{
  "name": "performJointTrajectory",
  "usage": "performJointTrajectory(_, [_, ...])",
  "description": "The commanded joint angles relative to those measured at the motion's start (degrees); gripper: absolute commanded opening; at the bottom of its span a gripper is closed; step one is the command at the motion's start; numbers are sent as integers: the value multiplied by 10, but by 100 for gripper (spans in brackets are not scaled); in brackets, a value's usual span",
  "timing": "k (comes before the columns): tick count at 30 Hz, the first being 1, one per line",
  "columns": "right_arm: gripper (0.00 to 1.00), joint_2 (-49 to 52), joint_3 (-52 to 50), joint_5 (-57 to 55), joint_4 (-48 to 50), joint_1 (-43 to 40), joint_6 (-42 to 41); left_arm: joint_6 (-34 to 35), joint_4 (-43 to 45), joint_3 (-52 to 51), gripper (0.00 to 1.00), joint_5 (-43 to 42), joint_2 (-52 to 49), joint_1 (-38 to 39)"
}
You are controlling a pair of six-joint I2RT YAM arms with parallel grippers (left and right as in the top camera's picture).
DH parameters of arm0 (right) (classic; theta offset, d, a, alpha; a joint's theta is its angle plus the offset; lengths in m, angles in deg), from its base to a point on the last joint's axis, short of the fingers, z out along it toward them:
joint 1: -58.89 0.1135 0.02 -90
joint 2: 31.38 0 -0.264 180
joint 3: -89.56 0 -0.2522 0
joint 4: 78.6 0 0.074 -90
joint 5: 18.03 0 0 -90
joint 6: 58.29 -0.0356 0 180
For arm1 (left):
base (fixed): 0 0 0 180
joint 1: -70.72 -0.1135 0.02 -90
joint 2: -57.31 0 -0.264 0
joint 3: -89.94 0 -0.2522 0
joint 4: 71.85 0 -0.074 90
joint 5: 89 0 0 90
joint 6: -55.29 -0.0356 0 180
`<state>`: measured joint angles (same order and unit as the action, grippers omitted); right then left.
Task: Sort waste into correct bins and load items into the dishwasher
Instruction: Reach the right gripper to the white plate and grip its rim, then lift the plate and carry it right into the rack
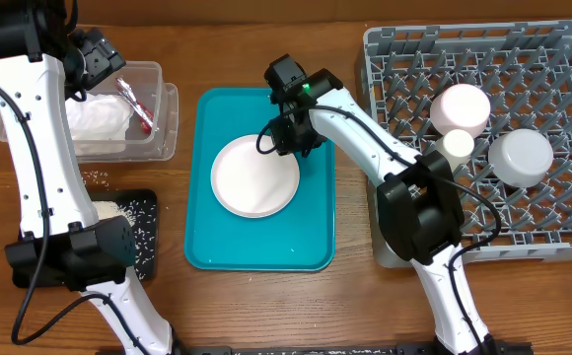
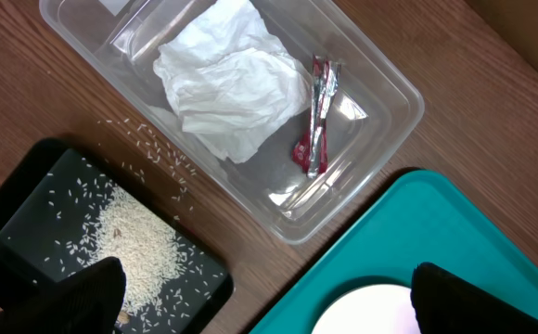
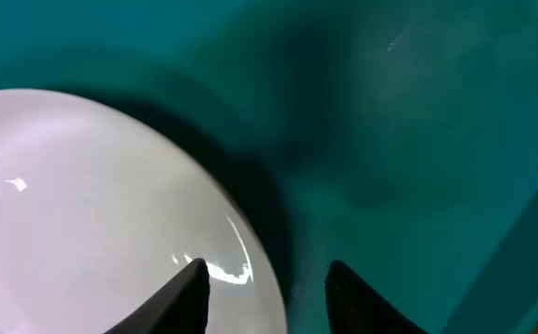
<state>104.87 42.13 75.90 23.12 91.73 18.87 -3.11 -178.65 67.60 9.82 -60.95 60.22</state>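
Plate (image 1: 255, 176) pickup, teal tray (image 1: 207, 237), mid-bench. Right pincer (image 3: 264, 274) astride rim, jaws parted, not yet clamped. Left pincer (image 2: 264, 288) wide, empty. Next: clamp, lift to dish rack (image 1: 562, 69).

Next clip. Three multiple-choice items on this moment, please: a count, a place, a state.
1. How many dishes stand in the dish rack? A. one B. three C. five
2. Where is the plate? A. on the teal tray B. in the dish rack C. lifted in the air
3. How is the left tool? A. open, empty B. shut, empty C. shut on something
Answers: 1 B, a pink bowl, a small cup and a white bowl sit among the pegs; 2 A, it lies inside the tray's rim; 3 A, its fingers stand wide apart, gripping nothing.
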Motion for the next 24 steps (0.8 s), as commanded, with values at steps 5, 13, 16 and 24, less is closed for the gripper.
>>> performJointTrajectory(5, [43,5,-12,-19,9,2,-9,4,1,6,100,-1,3,4])
performJointTrajectory(13, [43,5,-74,13,29,2,-9,4,1,6,100,-1,3,4])
performJointTrajectory(16, [35,5,-76,24,25,2,-9,4,1,6,100,-1,3,4])
performJointTrajectory(24, [11,5,-68,23,22,0,-37,4,1,6,100,-1,3,4])
